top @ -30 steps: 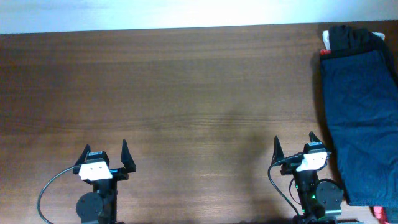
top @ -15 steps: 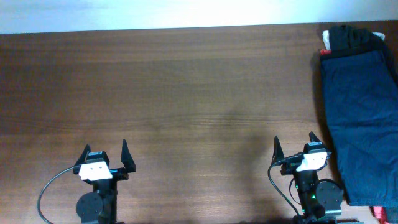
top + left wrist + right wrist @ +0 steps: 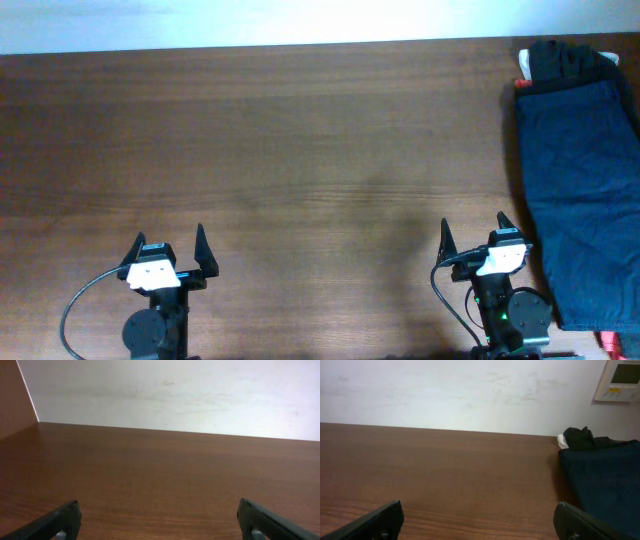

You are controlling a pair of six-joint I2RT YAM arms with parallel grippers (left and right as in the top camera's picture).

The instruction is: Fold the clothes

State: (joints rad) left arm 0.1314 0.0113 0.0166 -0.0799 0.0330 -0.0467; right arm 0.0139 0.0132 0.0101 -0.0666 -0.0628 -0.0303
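Observation:
A navy-blue garment [image 3: 585, 190] lies flat along the table's right edge, reaching from the back almost to the front; it also shows at the right of the right wrist view [image 3: 607, 477]. A black garment [image 3: 562, 62] is bunched at its far end, also seen in the right wrist view [image 3: 580, 437]. My right gripper [image 3: 473, 233] is open and empty near the front edge, just left of the navy garment and apart from it. My left gripper [image 3: 170, 241] is open and empty at the front left, far from the clothes.
The brown wooden table [image 3: 300, 150] spans the view, with a white wall behind it. A white and red item [image 3: 521, 70] peeks out beside the black garment. A wall control panel [image 3: 620, 380] hangs at the back right.

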